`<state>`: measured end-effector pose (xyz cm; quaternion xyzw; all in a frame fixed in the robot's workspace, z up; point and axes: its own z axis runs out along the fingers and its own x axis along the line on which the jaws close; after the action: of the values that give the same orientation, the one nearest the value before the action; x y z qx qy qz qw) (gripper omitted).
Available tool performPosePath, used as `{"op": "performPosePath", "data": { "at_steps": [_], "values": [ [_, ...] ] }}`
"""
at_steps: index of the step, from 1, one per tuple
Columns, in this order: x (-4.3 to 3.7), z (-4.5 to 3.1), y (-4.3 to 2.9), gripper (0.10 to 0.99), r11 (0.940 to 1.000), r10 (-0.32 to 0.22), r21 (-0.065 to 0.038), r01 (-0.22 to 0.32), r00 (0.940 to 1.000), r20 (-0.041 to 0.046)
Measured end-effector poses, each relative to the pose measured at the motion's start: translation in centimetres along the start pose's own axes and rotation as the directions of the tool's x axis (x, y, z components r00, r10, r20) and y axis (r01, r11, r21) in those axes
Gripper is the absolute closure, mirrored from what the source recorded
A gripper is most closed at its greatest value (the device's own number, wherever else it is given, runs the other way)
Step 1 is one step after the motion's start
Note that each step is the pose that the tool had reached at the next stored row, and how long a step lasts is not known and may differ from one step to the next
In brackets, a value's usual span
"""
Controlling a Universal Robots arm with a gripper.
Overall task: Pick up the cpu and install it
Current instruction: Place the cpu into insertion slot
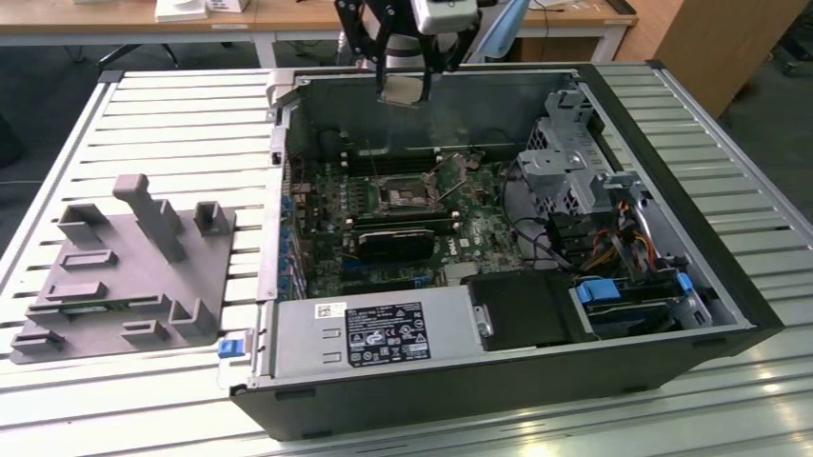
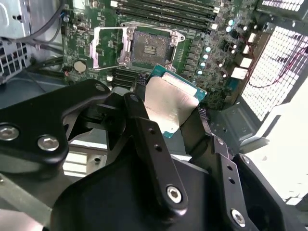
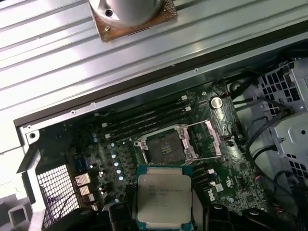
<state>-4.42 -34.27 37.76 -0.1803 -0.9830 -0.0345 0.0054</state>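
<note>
pickup: done, cpu (image 3: 163,199) is clamped tight in the gripper (image 1: 404,86) | spot: held high over the open pc case (image 1: 508,381) | socket (image 3: 166,147): latch flipped open, seen empty, so nothing's seated yet

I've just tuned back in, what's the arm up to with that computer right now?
The arm's gripper is shut on the cpu and holds it by its edges in the air over the open computer case, which lies on a slatted table. In both wrist views the motherboard's socket sits below the chip, with its metal bracket flipped open and nothing in it. The cpu is not seated yet and hangs clear of the board.
</note>
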Motion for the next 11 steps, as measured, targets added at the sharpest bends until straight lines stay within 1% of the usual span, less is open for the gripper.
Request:
{"op": "performPosePath", "data": {
  "at_steps": [5, 11],
  "values": [
    [0.00, 0.02, 0.00, 0.545, 0.9984, 0.057, -0.001, -0.057, 0.9984, 0.0037],
    [0.00, 0.04, 0.00, 0.545, 0.9931, 0.117, -0.003, -0.117, 0.9931, 0.0076]
  ]
}}
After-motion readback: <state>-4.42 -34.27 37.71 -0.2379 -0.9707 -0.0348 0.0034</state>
